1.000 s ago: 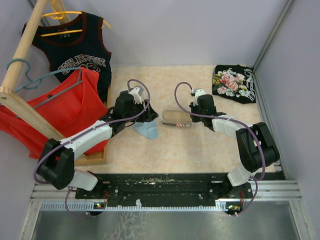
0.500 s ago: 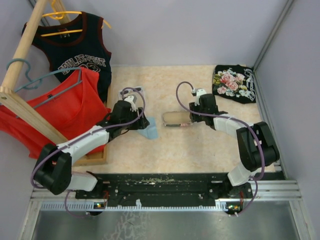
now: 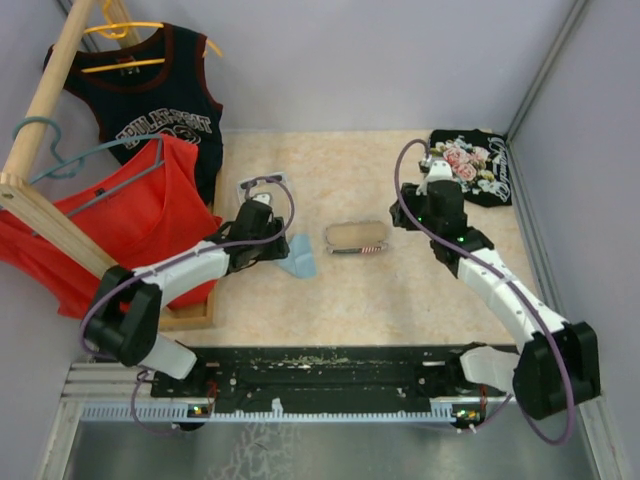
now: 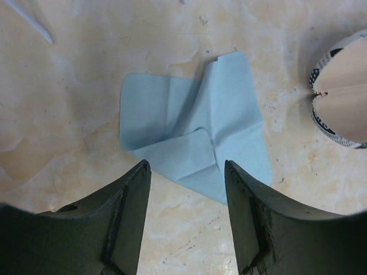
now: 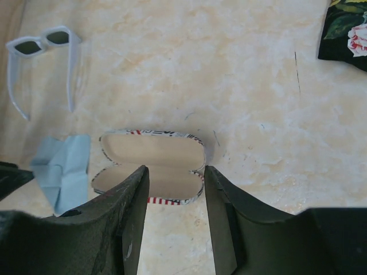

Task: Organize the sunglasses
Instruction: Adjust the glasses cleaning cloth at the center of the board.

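White sunglasses (image 5: 43, 42) apart from open case (image 5: 150, 153)

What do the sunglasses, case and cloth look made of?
Sunglasses: likely plastic; the white frame is smooth and the lenses dark.
Case: seemingly a rigid shell, since it holds its open shape; printed outside, matte beige lining.
Cloth: soft thin textile, perhaps microfibre; pale blue, creased and folded over.
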`<state>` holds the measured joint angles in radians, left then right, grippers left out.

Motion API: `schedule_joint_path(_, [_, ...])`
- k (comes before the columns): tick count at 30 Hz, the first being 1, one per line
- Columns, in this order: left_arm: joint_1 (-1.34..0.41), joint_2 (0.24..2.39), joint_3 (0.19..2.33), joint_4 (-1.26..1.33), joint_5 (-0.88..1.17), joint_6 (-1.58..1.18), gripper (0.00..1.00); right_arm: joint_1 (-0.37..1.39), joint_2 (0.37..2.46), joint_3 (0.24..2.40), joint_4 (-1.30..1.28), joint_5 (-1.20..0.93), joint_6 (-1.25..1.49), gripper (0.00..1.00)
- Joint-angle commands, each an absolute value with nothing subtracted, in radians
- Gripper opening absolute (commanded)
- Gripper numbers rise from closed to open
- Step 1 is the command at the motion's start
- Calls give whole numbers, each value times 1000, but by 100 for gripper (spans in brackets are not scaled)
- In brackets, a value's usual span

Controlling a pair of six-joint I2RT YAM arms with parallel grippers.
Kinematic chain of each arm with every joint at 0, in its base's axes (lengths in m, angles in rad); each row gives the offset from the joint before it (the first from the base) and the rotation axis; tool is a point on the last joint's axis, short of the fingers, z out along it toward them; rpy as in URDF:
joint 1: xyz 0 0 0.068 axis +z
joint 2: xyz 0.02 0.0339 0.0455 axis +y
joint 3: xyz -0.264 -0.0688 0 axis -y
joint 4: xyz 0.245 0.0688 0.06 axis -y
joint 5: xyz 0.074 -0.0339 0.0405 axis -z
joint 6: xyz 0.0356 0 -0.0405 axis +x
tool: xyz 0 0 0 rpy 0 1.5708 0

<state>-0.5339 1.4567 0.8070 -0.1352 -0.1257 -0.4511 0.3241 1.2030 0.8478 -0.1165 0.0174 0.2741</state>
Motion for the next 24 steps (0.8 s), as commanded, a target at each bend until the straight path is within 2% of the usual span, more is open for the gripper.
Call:
schedule_joint_path(1, [-540, 1532, 900, -152, -167, -429, 60, 320, 1091, 804, -158, -26, 377, 44])
schedule_joint_path(5, [-541, 1587, 932, -195, -246, -428, 58, 321, 1012, 751, -195, -43, 391, 43])
schedule_joint_path(11, [-575, 1640, 951, -163, -206, -417, 54, 321, 934, 704, -241, -31, 384, 43])
schedule_joint_path(24, [-652, 1789, 1085, -274, -389, -400, 51, 320, 899, 659, -257, -63, 383, 42])
